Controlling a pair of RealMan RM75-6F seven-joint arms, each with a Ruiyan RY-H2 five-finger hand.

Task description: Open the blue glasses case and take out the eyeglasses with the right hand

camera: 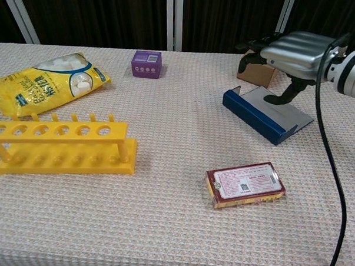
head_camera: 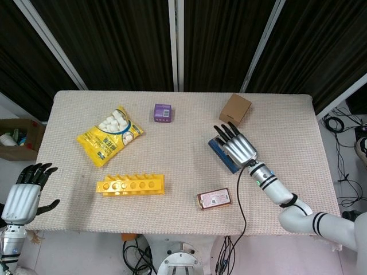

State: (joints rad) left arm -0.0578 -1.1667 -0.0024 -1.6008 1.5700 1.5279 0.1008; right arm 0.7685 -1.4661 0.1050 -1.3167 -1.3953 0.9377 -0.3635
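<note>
Fingers of the left hand (head_camera: 23,196) were spread apart, holding nothing, down at the near left corner, off the edge of the table (head_camera: 69,217). It showed only in the head view.

Closest on the table lay a red and yellow packet (camera: 245,184), flat, with a white label on top. To its left stood a yellow rack (camera: 60,147) with a row of round holes along its top.

Farther back on the right sat the blue glasses case (camera: 265,115). It lay at a slant, with its gray inside showing and one blue wall along its near edge. I could not see any eyeglasses in it.

Right hand (camera: 293,51) hung over the far end of the case. Its dark fingers (head_camera: 225,132) were stretched out and apart, and it held nothing. In the chest view one dark finger reached down toward the gray inside of the case, but I could not tell if it touched.

On the far left lay a yellow bag (camera: 41,81) with white puffy sweets showing through a clear window. Behind the middle of the table sat a small purple box (camera: 146,64). A brown cardboard box (head_camera: 235,109) sat at the far right, just behind the hand, partly hidden by it in the chest view
</note>
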